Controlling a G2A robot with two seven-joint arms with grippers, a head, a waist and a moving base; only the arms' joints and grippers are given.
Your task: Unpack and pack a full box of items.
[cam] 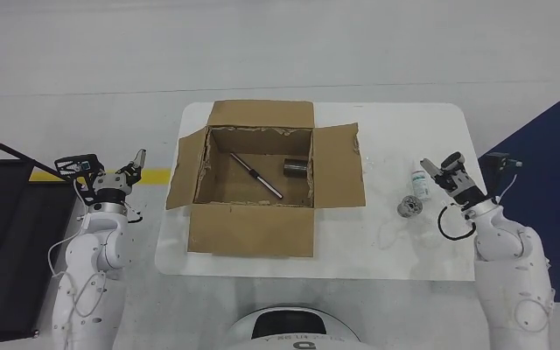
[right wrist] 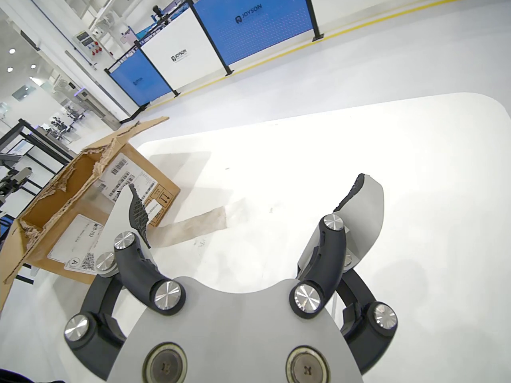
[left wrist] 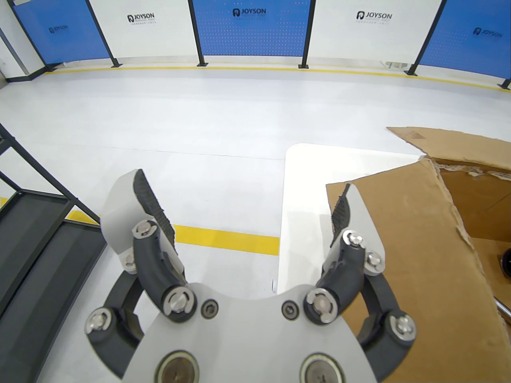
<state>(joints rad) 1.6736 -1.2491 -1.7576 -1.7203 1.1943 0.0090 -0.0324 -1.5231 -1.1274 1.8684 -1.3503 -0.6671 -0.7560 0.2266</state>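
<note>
1. Starting closest in, we find the left hand (left wrist: 243, 183) spread wide and gripping nothing, hanging just off the tabletop's (cam: 394, 254) left edge beside a box flap. The right hand (right wrist: 246, 183) is likewise spread and empty, over the right side.
2. Near that right hand, a small round metal part (cam: 407, 206) and a white bottle (cam: 421, 182) sit on the tabletop, outside the box.
3. Further in, at centre, is the cardboard box (cam: 254, 232), with its flaps folded out. Inside, a slim metal rod (cam: 256, 175) lies slantwise and a dark cylinder (cam: 296, 167) sits toward the right wall.
4. We judge unpacking is about halfway: two items out, two left inside.
5. Next, a hand should descend straight between the flaps, set its fingers across the rod or cylinder, and lift clear of the walls.
</note>
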